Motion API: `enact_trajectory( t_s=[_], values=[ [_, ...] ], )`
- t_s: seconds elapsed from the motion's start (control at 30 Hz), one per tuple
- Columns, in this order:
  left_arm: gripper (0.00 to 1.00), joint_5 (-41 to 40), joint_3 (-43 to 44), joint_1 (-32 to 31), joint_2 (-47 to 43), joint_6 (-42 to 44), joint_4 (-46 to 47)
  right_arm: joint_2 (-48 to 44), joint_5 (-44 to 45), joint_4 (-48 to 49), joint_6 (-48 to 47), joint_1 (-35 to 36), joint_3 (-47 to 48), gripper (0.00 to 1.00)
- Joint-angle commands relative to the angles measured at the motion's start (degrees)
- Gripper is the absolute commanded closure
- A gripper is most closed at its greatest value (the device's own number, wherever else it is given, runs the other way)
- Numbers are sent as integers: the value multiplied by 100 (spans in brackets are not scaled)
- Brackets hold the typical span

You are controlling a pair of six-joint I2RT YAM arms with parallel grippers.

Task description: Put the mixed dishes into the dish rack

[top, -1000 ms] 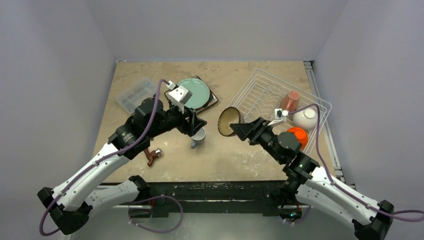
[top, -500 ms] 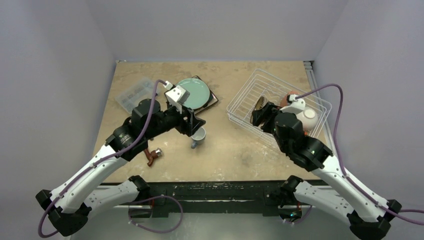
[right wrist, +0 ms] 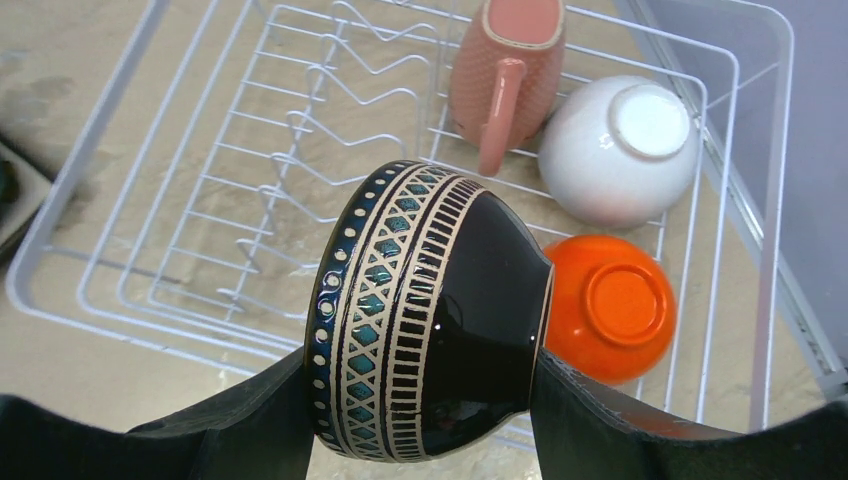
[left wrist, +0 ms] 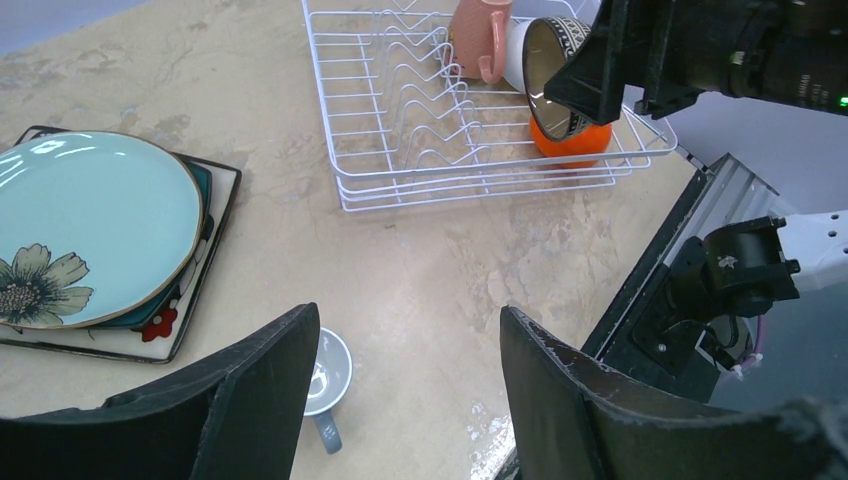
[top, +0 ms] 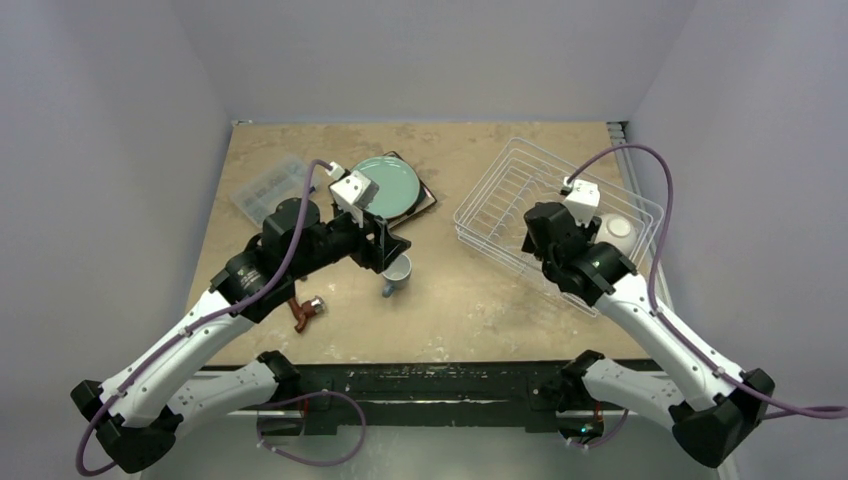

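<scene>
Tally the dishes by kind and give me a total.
Plates: 3 (light teal plate, dark teal plate, square plate)
Mugs: 2 (pale blue mug, pink mug)
Bowls: 3 (white bowl, orange bowl, dark patterned bowl)
Total: 8

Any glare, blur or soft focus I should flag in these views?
Top external: even light, sharp, soft shadows on the table. Left wrist: glare streaks on the teal plate; its near fingers look soft. Right wrist: glossy highlights on the dark patterned bowl.
</scene>
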Motion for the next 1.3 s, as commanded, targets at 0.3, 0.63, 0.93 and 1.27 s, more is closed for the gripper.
enact_trajectory(
  t_s=[0.3, 0.63, 0.93, 1.27],
  values=[
    [35, -39, -18, 25, -45, 106, 273, 1338, -164, 716, -1133, -885, 213, 100],
    [35, -20, -13, 29, -16, 106, 268, 2279, -3, 629, -1296, -964, 178, 100],
    [35, -23, 4, 29, -2, 112, 258, 2551, 321, 342, -1159, -965, 229, 100],
    [35, -8, 4, 29, 6, 106, 259, 3132, 557, -201, -1049, -967, 323, 88]
  ],
)
